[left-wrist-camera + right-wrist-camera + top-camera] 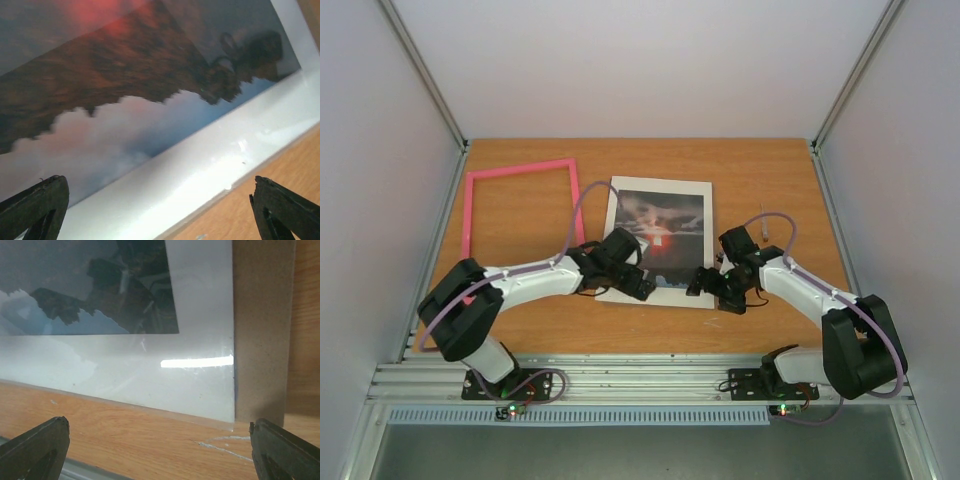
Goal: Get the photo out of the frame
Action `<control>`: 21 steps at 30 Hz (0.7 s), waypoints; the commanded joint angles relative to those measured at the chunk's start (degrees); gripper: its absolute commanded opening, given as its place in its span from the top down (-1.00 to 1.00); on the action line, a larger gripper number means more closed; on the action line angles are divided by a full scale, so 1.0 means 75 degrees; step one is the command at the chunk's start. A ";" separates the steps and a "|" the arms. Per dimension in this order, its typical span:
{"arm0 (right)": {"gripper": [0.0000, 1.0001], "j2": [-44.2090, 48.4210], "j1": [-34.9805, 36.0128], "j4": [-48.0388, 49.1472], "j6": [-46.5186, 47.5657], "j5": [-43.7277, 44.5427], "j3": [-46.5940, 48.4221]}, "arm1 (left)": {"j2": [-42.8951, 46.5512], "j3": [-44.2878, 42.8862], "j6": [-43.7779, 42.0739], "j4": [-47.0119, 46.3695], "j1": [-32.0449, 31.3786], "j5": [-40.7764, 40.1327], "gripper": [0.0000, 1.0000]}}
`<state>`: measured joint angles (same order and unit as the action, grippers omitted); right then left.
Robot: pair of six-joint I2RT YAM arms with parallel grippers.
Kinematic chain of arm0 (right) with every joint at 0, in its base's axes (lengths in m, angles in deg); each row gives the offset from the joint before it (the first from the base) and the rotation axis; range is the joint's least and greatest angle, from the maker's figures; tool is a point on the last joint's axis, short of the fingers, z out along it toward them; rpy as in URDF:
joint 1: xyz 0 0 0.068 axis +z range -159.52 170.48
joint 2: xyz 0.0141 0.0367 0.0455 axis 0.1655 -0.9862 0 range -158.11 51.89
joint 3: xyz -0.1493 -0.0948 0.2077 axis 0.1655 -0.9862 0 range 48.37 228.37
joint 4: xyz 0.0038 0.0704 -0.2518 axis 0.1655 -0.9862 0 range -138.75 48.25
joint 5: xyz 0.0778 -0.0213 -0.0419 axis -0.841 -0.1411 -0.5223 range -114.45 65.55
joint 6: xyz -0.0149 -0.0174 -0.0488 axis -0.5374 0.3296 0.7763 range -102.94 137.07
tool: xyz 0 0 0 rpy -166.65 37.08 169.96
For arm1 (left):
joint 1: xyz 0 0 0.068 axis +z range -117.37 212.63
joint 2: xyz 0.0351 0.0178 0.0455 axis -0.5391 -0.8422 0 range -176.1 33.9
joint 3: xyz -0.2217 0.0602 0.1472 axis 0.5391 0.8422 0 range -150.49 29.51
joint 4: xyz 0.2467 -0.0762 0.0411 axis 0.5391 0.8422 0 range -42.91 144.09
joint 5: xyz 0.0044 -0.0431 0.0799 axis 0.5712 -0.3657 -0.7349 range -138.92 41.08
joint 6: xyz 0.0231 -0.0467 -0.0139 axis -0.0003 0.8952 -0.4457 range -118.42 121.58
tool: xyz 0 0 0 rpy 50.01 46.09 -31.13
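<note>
Pink frame (520, 167) lies far left on the table (760, 180), wood showing through it. Just right, the photo (660, 215) lies flat. Left gripper (638, 285) gapes over its near edge; right gripper (712, 285) gapes at the near right corner.

No legible txt, labels, brands, nos. or signs in any view; the photo (665, 215) carries pic only, no caption.
</note>
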<state>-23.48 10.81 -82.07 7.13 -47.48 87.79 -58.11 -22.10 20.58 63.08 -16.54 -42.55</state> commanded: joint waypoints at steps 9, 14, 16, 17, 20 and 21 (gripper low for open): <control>-0.97 -0.0141 0.0421 0.0436 -0.0522 0.0226 -0.0388 | 0.0173 0.0249 0.0781 0.0682 0.0816 0.0024 -0.99; -0.97 -0.0123 0.0441 0.0641 -0.0665 0.0197 -0.0527 | -0.0294 0.0240 0.0875 0.0648 0.0848 0.0305 -0.99; -0.97 -0.0097 0.0441 0.0752 -0.0679 0.0195 -0.0565 | -0.0403 0.0236 0.0855 0.0644 0.0841 0.0403 -0.99; -0.97 -0.0072 0.0441 0.0806 -0.0690 0.0196 -0.0578 | -0.0439 0.0253 0.0853 0.0626 0.0840 0.0451 -0.99; -0.97 0.0003 0.0438 0.0982 -0.0742 0.0225 -0.0591 | -0.0504 0.0284 0.0844 0.0599 0.0838 0.0534 -0.99; -0.97 0.0022 0.0440 0.1045 -0.0765 0.0201 -0.0598 | -0.0516 0.0295 0.0842 0.0599 0.0838 0.0558 -0.99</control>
<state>-24.07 13.70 -78.37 2.48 -46.56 84.49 -59.93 -20.75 26.22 66.95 -10.40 -40.58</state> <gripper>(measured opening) 0.985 0.994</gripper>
